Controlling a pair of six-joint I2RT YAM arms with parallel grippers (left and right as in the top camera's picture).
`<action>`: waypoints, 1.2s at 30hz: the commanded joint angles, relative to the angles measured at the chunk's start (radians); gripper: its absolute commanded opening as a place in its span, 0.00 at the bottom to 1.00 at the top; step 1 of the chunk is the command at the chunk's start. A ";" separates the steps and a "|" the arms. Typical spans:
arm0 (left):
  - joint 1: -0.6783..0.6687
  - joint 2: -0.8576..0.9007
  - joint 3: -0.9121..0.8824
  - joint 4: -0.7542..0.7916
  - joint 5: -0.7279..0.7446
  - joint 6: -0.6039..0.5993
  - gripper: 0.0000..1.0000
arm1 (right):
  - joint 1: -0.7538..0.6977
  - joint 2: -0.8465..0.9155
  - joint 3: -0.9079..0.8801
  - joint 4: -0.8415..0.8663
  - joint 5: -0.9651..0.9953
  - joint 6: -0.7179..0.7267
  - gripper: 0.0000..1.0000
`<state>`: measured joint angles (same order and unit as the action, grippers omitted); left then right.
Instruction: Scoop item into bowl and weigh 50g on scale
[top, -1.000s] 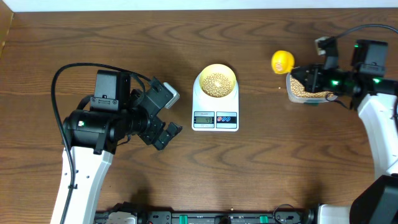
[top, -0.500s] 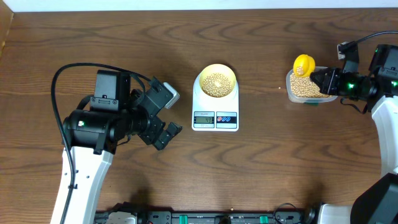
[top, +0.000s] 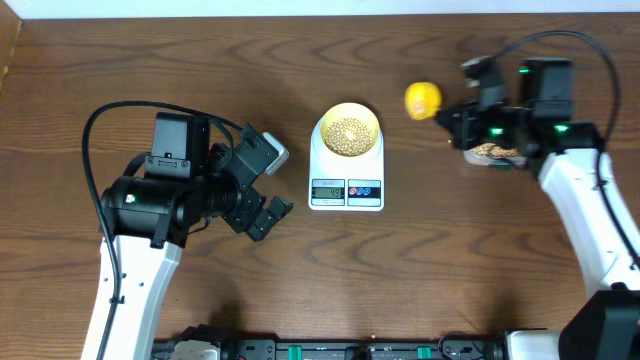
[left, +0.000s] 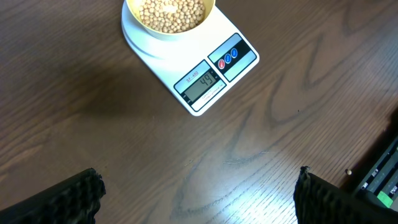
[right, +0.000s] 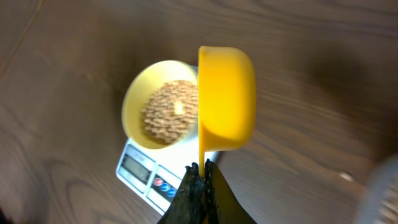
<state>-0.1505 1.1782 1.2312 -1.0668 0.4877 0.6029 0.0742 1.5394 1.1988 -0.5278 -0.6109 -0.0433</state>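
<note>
Scale (top: 346, 185): stands mid-table, flat and level. The bowl (top: 347, 130) sits centred on its platform and is partly filled with soybeans (left: 171, 12). In the left wrist view the display appears to read 49, so by my judgement the load is just short of target.

Right gripper (right: 200, 177): clenched on the thin handle of the yellow scoop (right: 227, 99). The scoop hangs in the air just beside the bowl, between it and the clear tub (top: 490, 152) near the right edge. What the scoop holds cannot be seen.

Left gripper (left: 198, 193): released, jaws wide, holding nothing, over bare table (left: 261, 143) toward the left edge.

Handling assessment: the beans are light, hard and smooth. They should roll and scatter readily and cannot be pinched one by one. They are best moved only by scoop. The scoop looks like rigid, light plastic, and the handle is the correct hold. The remaining amount looks like only a few beans, so any tipping should be slight and slow.
</note>
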 joint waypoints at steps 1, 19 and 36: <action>0.003 -0.002 -0.003 -0.002 -0.006 0.006 1.00 | 0.088 -0.017 0.017 0.024 0.052 0.002 0.01; 0.003 -0.002 -0.003 -0.002 -0.006 0.006 1.00 | 0.249 -0.009 0.016 0.080 0.130 0.049 0.01; 0.003 -0.002 -0.003 -0.002 -0.006 0.006 1.00 | 0.279 0.010 0.016 0.066 0.164 -0.038 0.01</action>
<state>-0.1505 1.1782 1.2312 -1.0668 0.4877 0.6029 0.3443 1.5406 1.1988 -0.4656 -0.4053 -0.0700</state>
